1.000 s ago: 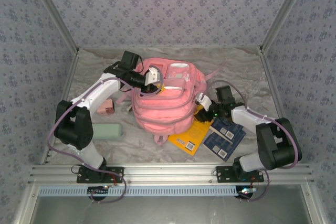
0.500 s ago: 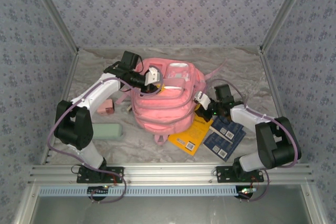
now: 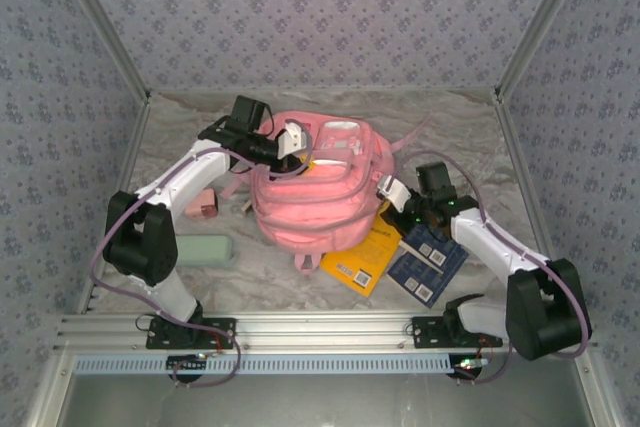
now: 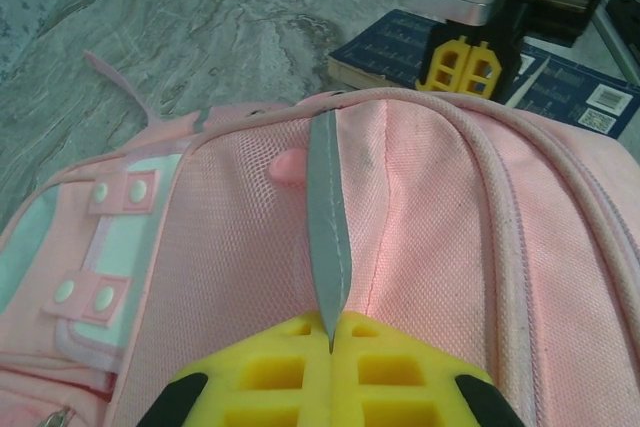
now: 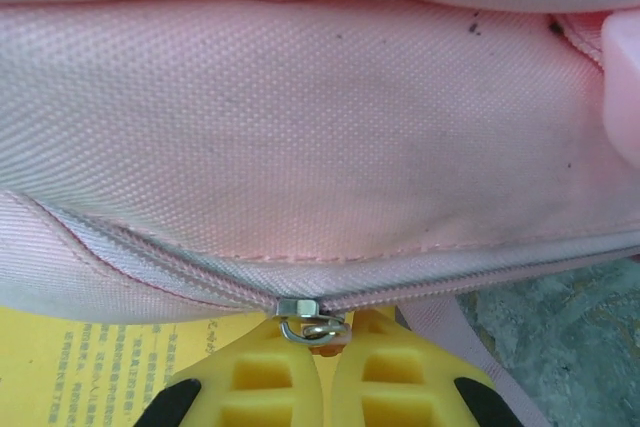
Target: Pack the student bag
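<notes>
Outward swung the right arm's elbow while the right fingers (image 5: pixel 300 367) closed on the zip pull (image 5: pixel 310 327). At left, a green case (image 3: pixel 205 249) lay unpacked. The left fingers (image 4: pixel 310 347) pinched a grey loop (image 4: pixel 328 207) on the student bag (image 3: pixel 310 202), mid-table. A yellow book (image 3: pixel 362 255) and a blue book (image 3: pixel 430 262) lay outside, right. Packing looked barely begun.

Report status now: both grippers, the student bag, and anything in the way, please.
Left gripper shut on grey strap atop student bag. Right gripper shut on zip pull, bag's side. Yellow book lies against the bag, below that zip.
</notes>
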Tool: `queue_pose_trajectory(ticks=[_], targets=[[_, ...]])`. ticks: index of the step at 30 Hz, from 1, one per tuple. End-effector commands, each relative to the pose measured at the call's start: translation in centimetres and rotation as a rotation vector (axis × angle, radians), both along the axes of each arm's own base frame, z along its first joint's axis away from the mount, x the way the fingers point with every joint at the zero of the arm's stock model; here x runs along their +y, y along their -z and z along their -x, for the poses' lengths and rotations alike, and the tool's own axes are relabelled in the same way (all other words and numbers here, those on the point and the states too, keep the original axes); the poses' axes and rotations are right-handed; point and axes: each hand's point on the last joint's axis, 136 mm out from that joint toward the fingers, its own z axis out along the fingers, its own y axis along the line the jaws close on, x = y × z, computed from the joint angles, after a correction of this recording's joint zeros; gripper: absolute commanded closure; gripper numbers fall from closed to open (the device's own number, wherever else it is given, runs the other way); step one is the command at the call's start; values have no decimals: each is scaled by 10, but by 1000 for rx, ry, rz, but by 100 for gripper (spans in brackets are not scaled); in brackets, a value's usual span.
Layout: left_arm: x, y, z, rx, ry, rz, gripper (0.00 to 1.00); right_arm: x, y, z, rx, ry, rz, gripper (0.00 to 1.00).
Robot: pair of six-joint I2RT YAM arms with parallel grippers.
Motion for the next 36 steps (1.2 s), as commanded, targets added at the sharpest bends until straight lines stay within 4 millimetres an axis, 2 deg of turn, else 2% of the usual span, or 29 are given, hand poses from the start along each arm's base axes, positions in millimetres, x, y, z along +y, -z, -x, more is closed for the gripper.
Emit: queue_pose_trajectory(ticks=[1,8,14,27,32,36], targets=[[-9,-32,-18,-77,-38,70,100,2,-11,16,47,-24,20,100],[-18,-32,-18,-60,-67,68,100,16,-23,38,102,-71,47,100],[-23,-30,-18,-42,-81,59,100,30,-40,43,128,-54,29,100],[-34,-30,-23,8,-152,58,100,88,-67,59,178,-115,31,99],[-39,-24,-23,20,-167,39,100,104,-80,61,192,-102,18,95],[-40,-23,-32,43,-225,28,100,112,-88,66,220,-98,22,94]])
